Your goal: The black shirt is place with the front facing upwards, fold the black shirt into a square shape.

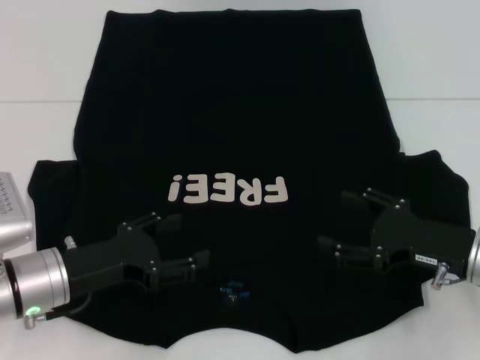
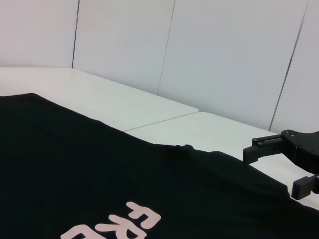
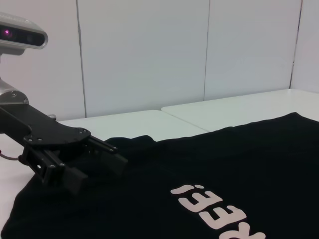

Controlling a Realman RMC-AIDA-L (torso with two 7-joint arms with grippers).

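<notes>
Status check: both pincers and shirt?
Left pincer open, right pincer open, both over collar end. Large black cotton T-shirt flat, front up, unfolded. Nothing blocking.

Left arm: reaching in from the near left, wrist roughly level. Left gripper (image 1: pixel 189 240) (image 3: pixel 102 159): pointing inward toward the right gripper, fingers (image 1: pixel 171 223) standing parted, nothing lying between them.

Right arm: reaching in from the near right, wrist roughly level. Right gripper (image 1: pixel 337 222) (image 2: pixel 271 167): facing the left one, fingers (image 1: pixel 358 200) spread apart, gripping nothing.
</notes>
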